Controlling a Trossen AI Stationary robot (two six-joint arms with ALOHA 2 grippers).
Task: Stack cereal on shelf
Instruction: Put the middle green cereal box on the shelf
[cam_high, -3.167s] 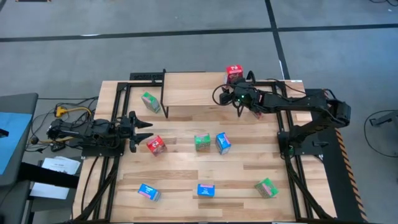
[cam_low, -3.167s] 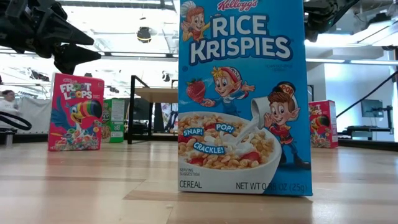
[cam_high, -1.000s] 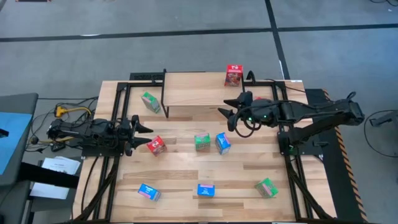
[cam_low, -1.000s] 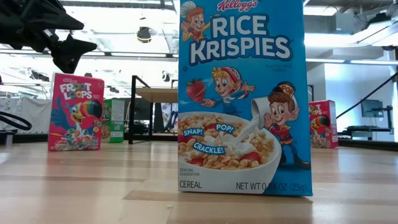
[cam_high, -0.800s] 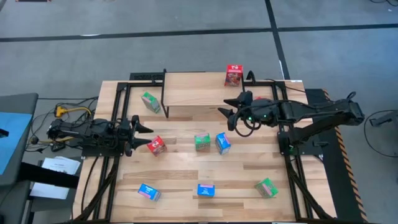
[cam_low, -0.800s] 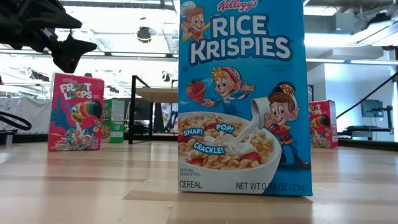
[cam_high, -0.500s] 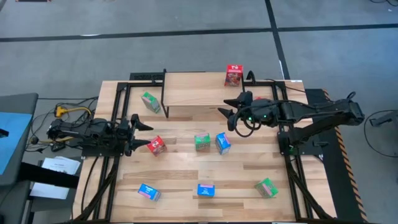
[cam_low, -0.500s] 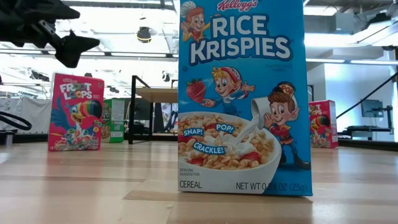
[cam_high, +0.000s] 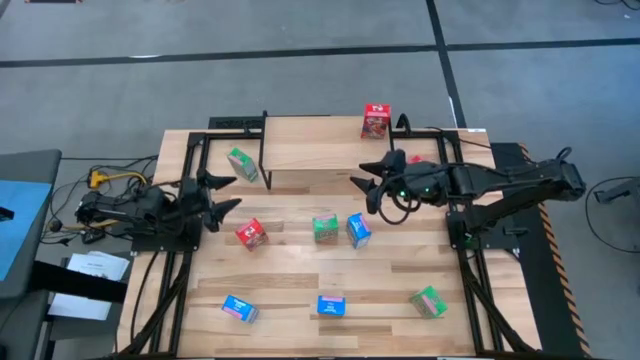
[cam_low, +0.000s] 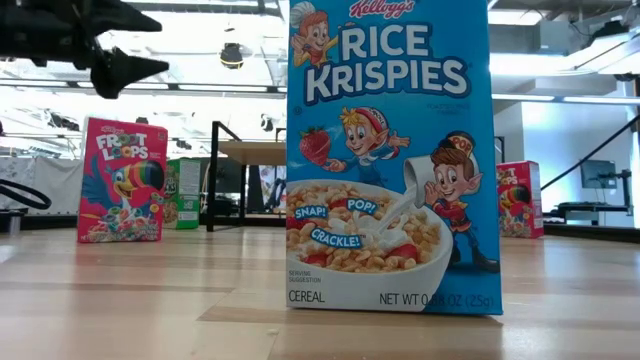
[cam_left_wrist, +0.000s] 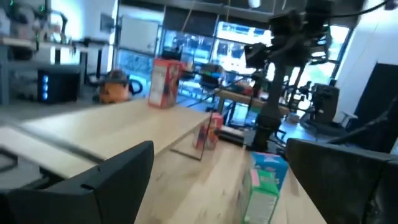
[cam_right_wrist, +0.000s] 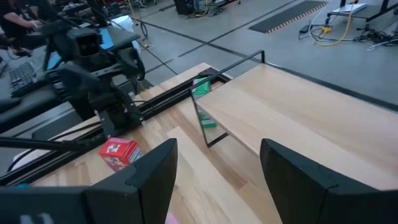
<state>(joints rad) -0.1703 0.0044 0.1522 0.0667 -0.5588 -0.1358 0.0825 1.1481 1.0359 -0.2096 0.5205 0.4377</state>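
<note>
My left gripper (cam_high: 238, 192) stands open above the table's left side, a little toward the far edge from a red cereal box (cam_high: 251, 233) that rests on the tabletop. My right gripper (cam_high: 357, 175) hovers open by the shelf's (cam_high: 315, 150) near right corner, with nothing between its fingers. One red cereal box (cam_high: 376, 121) stands upright on the shelf's far right corner. A green box (cam_high: 241, 163) lies on the table left of the shelf. In the right wrist view the shelf (cam_right_wrist: 292, 118), the green box (cam_right_wrist: 202, 87) and the red box (cam_right_wrist: 119, 152) show past the open fingers.
A green box (cam_high: 325, 229) and a blue box (cam_high: 358, 229) stand mid-table. Two blue boxes (cam_high: 240, 308) (cam_high: 331, 305) and a green one (cam_high: 428, 300) lie near the front edge. Another red box (cam_low: 518, 200) stands at the far right. Black frame rails run along both table sides.
My left gripper has opened wide, risen, and swung away from the red box toward the table's far edge. The boxes have not moved.
</note>
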